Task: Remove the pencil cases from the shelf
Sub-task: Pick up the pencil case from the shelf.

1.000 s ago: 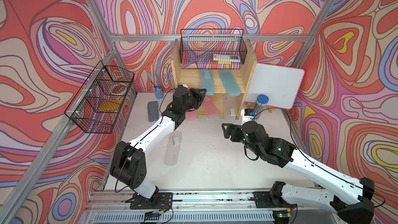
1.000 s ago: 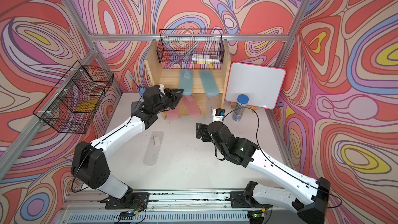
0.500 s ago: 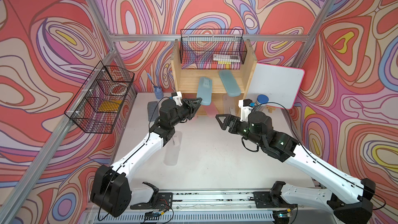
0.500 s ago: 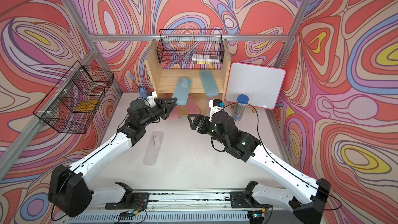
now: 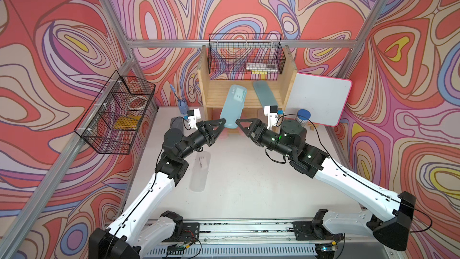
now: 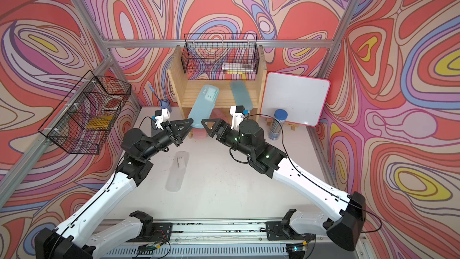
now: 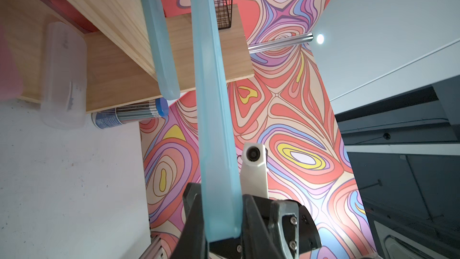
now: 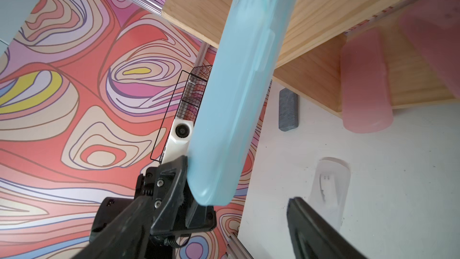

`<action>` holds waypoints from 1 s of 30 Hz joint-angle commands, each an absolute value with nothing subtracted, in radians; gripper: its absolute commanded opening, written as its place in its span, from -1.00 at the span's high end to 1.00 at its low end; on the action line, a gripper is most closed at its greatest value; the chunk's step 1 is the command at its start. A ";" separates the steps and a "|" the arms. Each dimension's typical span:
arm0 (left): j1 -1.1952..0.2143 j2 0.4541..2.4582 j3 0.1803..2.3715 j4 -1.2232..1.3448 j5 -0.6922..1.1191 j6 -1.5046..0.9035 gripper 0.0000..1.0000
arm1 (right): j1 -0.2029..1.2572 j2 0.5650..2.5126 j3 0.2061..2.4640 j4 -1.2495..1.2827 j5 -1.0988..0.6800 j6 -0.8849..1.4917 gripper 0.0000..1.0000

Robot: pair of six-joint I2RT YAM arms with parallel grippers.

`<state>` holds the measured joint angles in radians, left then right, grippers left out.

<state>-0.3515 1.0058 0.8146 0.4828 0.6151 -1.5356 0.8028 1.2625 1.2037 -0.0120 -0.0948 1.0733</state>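
Teal pencil case (image 5: 233,105) slants out over the front of the shelf (image 5: 204,88), near end clamped in left pincer (image 5: 221,122). Right pincer (image 5: 240,123) sits just beside that end, jaws apart, gripping nothing. Second teal case (image 5: 264,95) lies on the shelf's upper tier; frosted clear case (image 5: 200,173) lies on desk (image 5: 249,183).

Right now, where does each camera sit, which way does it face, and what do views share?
Top views: high above the base, looking down at the shelf; left gripper and right gripper show.
Left wrist: behind the left gripper, looking along the teal pencil case it grips; both fingers show.
Right wrist: faces that case's gripped end; both own fingers show.
Shared: all see that case.
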 commanded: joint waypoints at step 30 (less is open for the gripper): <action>-0.345 0.893 0.702 0.797 0.794 -1.675 1.00 | 0.736 1.342 1.278 0.214 -0.135 1.230 0.33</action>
<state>-0.3515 0.9161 0.7094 0.7292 0.7719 -1.6806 0.7433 1.3296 1.2533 0.1776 -0.1116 1.2171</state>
